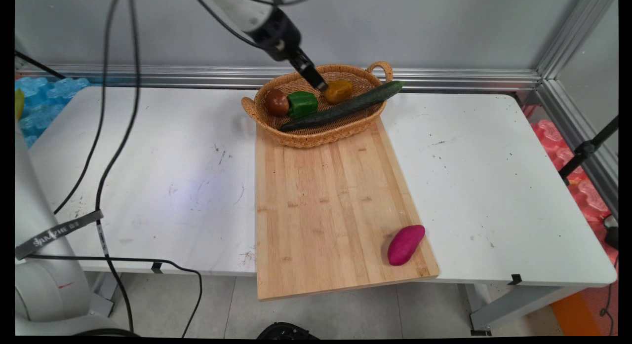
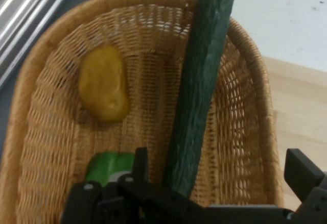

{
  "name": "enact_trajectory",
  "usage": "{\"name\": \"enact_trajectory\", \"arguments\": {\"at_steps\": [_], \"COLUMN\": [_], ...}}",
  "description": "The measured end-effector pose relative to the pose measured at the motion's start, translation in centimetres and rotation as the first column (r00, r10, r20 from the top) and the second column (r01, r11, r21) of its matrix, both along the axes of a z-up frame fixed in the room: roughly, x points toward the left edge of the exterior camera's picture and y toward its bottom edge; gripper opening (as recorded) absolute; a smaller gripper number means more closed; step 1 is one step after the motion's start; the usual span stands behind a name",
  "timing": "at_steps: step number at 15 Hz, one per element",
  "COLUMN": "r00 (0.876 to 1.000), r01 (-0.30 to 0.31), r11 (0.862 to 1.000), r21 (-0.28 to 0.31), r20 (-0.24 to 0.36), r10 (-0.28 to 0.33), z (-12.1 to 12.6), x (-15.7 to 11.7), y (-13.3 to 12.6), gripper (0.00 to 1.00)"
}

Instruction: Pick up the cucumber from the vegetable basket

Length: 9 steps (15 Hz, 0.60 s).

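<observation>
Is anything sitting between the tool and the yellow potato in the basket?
Nothing visible does. The tool hangs open over the basket, the yellow potato lies uncovered beside it, and the cucumber lies alongside, not across.

Your arm (image 1: 247, 11) comes in from the upper left of the main view and slopes down to the right, black cables hanging from it. Its black gripper (image 1: 321, 85) points down and to the right, well off vertical. In the hand view you see the fingers spread wide, one finger (image 2: 140, 165) at lower left and the other (image 2: 302, 175) at the lower right.
</observation>
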<state>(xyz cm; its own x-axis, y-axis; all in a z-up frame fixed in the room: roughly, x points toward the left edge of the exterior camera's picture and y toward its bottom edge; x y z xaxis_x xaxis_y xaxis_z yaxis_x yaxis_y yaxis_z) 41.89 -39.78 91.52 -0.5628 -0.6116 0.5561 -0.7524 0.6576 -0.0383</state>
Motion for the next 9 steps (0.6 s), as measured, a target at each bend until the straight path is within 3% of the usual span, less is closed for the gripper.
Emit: {"name": "enact_trajectory", "arguments": {"at_steps": [4,9], "r00": [0.996,0.987], "r01": [0.073,0.114], "r11": [0.997,0.992], "r21": [0.019,0.045], "r20": [0.051,0.107], "r10": [-0.074,-0.118], "z": [-3.3,-7.0], "x": [-3.0,-5.6], "y": [-3.4,-6.6], "gripper": [1.0,1.0]}}
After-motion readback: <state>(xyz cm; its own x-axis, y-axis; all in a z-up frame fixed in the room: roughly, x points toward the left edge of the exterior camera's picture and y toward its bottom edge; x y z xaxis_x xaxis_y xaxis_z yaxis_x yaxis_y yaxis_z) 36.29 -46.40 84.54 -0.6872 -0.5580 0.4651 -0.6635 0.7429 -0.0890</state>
